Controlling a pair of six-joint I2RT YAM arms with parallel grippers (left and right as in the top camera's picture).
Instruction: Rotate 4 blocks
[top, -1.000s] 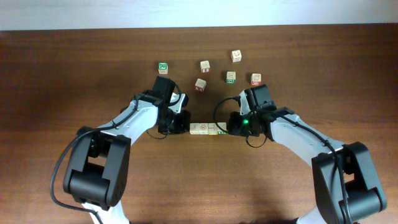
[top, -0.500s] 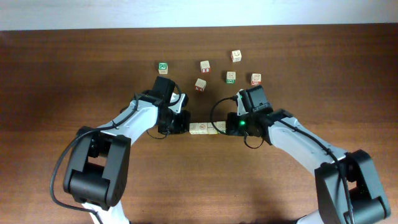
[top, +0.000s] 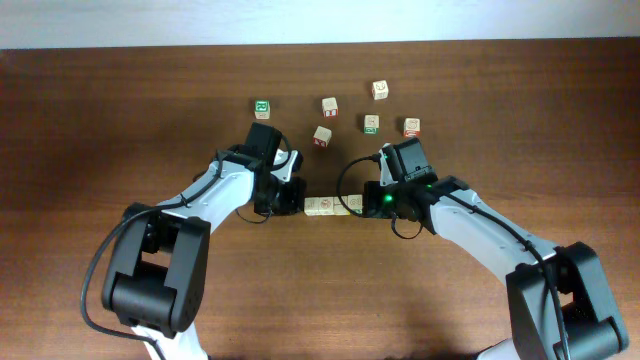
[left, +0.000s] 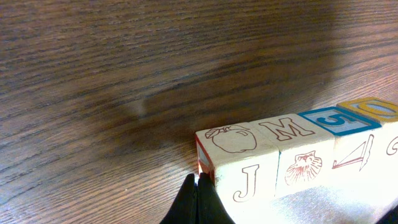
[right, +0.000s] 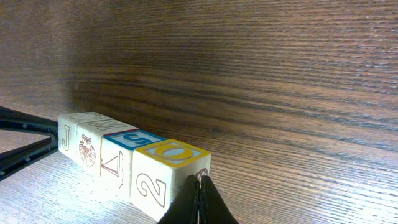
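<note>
Our right hand (right: 199, 190) stays against the row of four pale wooden letter cubes (top: 333, 206). It is pinched together, as is our left hand (left: 198, 190), which touches the row's left end.

Counted ten wooden letter blocks all up, four of them in one row: apple block (left: 233, 140), M block (left: 286, 127), blue 5 block (left: 339, 120), yellow O block (left: 373, 109). The other six are loose: green-framed block (top: 262, 108), farthest-back block (top: 380, 90), small green-print block (top: 371, 124), plus three red ones, upper red block (top: 329, 106), lower red block (top: 322, 136) and outer red block (top: 412, 127). Also two robot arms, left arm (top: 215, 190) and right arm (top: 470, 215), and one table (top: 100, 100).
</note>
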